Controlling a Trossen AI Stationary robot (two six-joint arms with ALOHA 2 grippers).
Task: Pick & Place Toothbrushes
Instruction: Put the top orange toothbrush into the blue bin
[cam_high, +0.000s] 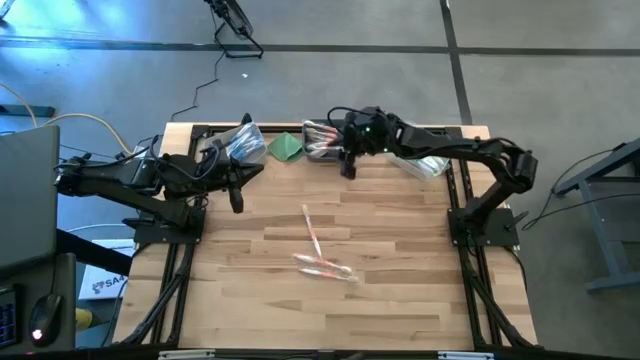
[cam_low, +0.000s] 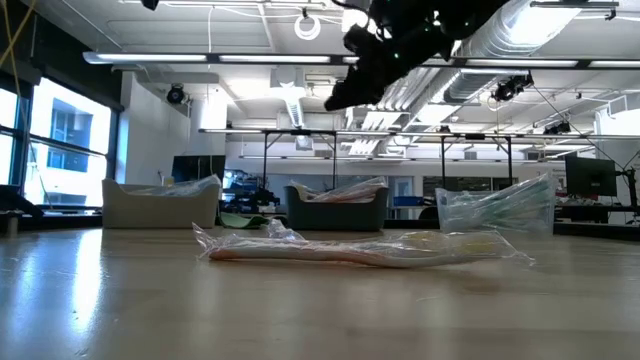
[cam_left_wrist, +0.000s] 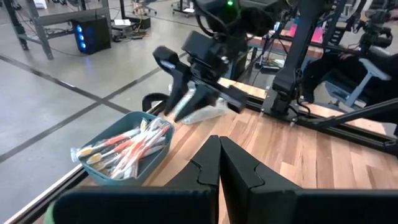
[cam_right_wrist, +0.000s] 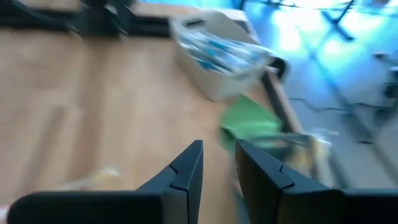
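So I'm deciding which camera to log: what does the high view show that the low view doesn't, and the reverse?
Only the high view shows both arms whole, the left gripper near the left bin, and the toothbrushes lying as separate packets on the table. Only the low view shows the room behind and the packets' clear wrapping edge-on. Both show the toothbrushes, three bins, the green cloth, and the right gripper raised, holding nothing.

Little readable text anywhere. A white sheet (cam_high: 100, 285) left of the table (cam_high: 400, 300) carried dark print, partly readable as 'SA'.
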